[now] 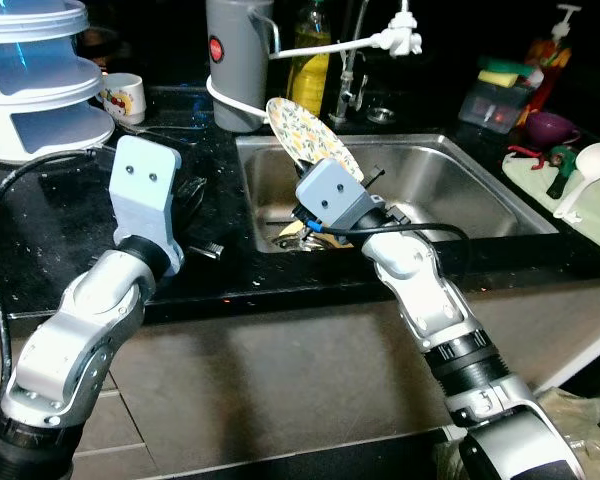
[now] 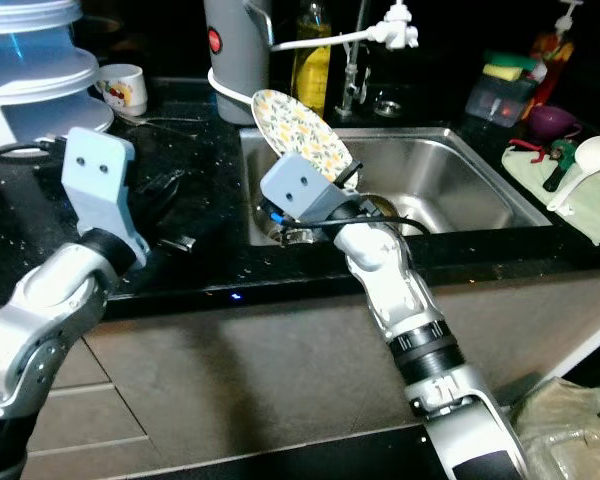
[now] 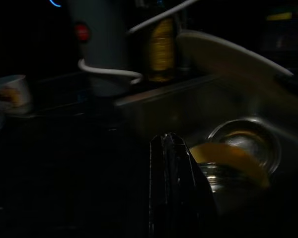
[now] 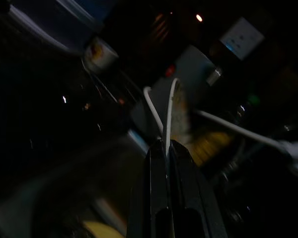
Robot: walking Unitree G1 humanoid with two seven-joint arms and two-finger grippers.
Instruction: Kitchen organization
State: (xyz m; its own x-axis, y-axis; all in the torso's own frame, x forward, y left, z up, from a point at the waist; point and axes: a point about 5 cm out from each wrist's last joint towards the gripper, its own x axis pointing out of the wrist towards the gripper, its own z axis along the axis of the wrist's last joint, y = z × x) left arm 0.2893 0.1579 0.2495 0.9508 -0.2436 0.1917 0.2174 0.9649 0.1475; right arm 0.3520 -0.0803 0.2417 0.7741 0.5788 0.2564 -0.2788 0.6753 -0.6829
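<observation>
Tilting up-left over the sink (image 1: 450, 165), the plate (image 1: 310, 137) (edge pinched) fills right gripper (image 4: 167, 148).

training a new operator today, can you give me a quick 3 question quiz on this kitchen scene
1. True or false: the right gripper holds the patterned plate by its edge.
2. Where is the plate? A) flat on the counter B) tilted over the sink C) in the white tiered container
3. What lies on the cloth right of the sink?

Key: 1 true; 2 B; 3 a white ladle.
</observation>
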